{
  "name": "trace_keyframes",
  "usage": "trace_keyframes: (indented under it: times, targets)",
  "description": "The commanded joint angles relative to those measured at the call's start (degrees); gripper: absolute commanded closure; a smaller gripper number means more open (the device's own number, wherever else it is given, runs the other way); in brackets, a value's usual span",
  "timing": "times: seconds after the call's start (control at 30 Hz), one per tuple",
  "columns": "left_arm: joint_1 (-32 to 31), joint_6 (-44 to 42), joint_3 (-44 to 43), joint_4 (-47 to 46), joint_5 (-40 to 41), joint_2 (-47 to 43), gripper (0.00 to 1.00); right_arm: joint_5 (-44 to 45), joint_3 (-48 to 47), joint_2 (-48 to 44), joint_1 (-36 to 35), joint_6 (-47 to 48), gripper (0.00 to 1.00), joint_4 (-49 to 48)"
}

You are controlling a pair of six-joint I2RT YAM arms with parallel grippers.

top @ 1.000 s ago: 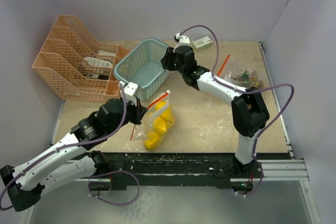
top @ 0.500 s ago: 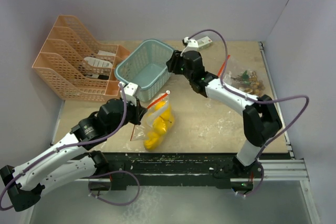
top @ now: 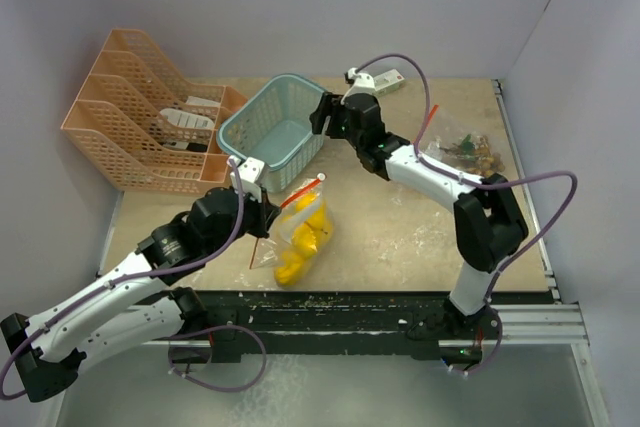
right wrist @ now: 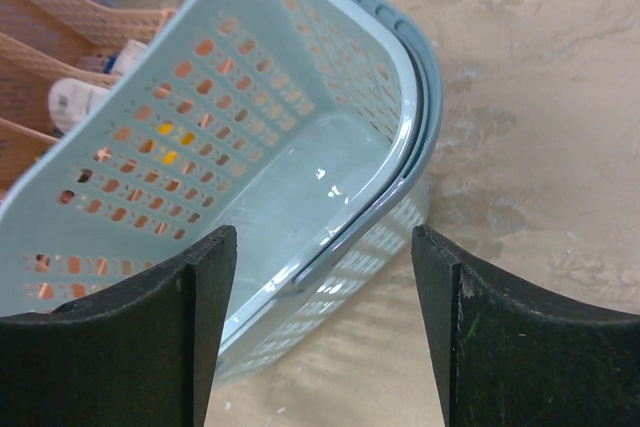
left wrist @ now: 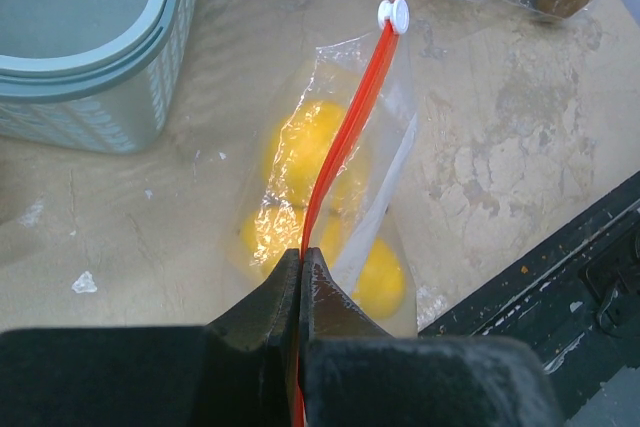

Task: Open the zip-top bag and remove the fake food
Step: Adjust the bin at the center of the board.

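Observation:
The zip-top bag (top: 300, 235) is held up in front of the basket, with its red zip strip (left wrist: 345, 137) raised and a white slider (left wrist: 394, 14) at the far end. Inside it are glossy yellow fake-food fruits (left wrist: 380, 277). My left gripper (left wrist: 302, 259) is shut on the middle of the red zip strip; from above the left gripper (top: 264, 221) sits at the bag's left side. My right gripper (right wrist: 325, 247) hangs open over the near rim of the teal basket (right wrist: 300, 157), holding nothing. From above, the right gripper (top: 319, 117) is at the basket's right edge.
A second clear bag (top: 462, 147) with brownish pieces lies at the right. The teal basket (top: 232, 125) stands mid-back, with an orange file rack (top: 130, 107) to its left. A small white-green box (top: 385, 79) rests at the back edge.
My right gripper's jaws have opened wider, and the arm shifted slightly right and then back to the basket's edge. The left gripper and the bag have not moved.

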State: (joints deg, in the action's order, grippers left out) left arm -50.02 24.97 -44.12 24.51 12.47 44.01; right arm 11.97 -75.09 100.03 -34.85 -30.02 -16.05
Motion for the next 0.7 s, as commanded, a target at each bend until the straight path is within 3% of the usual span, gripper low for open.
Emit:
trace_keyframes:
  times: [0.0, 0.4, 0.67]
  targets:
    - [-0.3, 1.0, 0.5, -1.1, 1.0, -1.3, 1.00, -2.0, -5.1, 2.4, 0.2, -1.5, 0.26, 1.3]
    - [-0.2, 0.5, -0.3, -1.5, 0.9, -0.3, 0.99, -11.8, -18.1, 15.8, -0.3, 1.7, 0.25, 2.4]
    - [-0.3, 0.6, -0.7, -1.2, 1.0, 0.0, 0.99, -12.5, -27.4, 21.4, -0.5, 5.2, 0.22, 6.5]
